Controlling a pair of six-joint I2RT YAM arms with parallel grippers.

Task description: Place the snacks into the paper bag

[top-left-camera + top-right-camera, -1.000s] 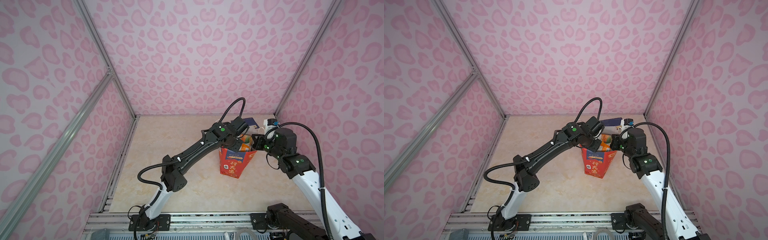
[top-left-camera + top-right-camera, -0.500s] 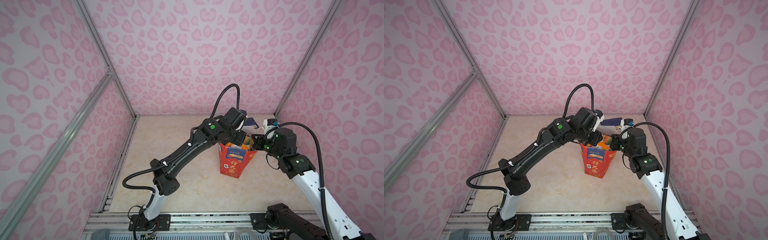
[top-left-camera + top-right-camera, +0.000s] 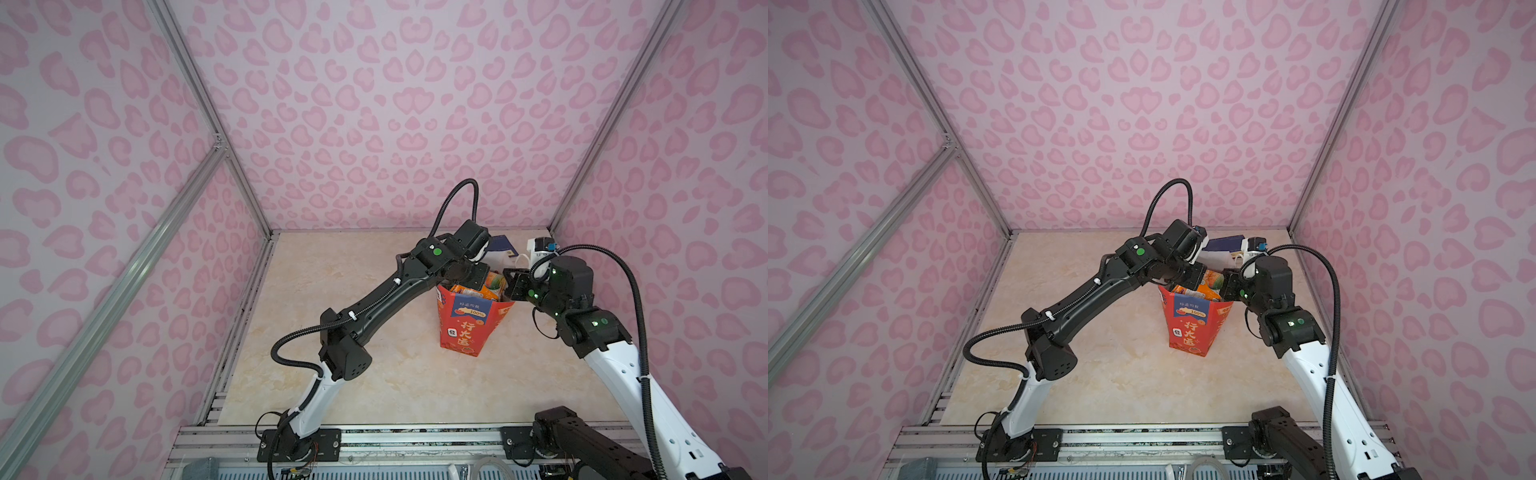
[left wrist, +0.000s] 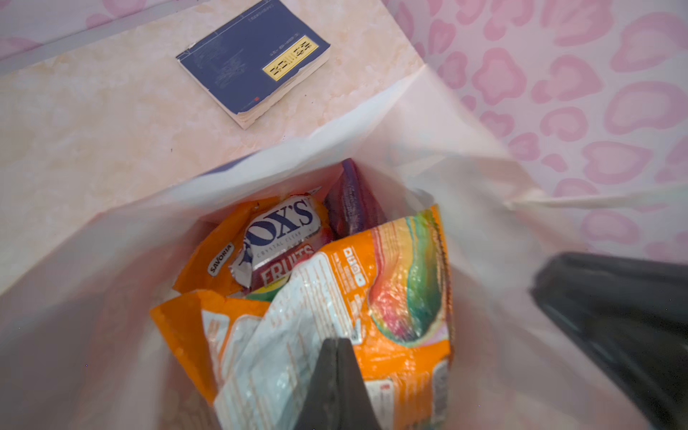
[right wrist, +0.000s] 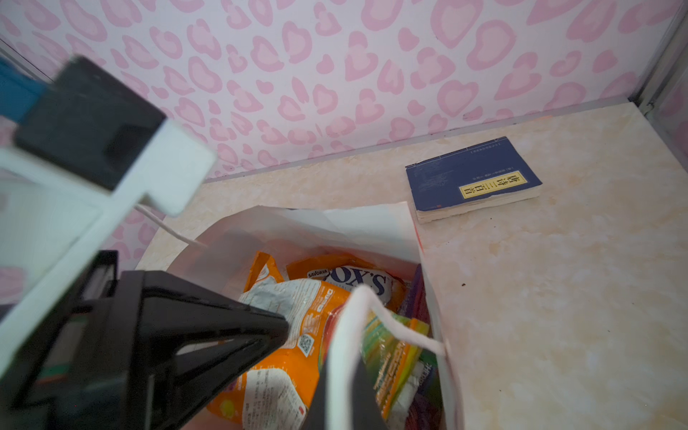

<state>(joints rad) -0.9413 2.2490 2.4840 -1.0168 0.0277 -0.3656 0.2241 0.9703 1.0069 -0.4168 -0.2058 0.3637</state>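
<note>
A dark blue book point(image 4: 253, 59) lies flat on the tan, stone-look table point(image 3: 374, 374), close to the back wall point(image 3: 374, 104). Its cover has a yellow label point(image 5: 493, 187) with dark writing. The page edges look worn at one corner. The walls are pink with darker pink, heart-like spots. Silver metal bars point(image 3: 194, 83) run up the corners.
</note>
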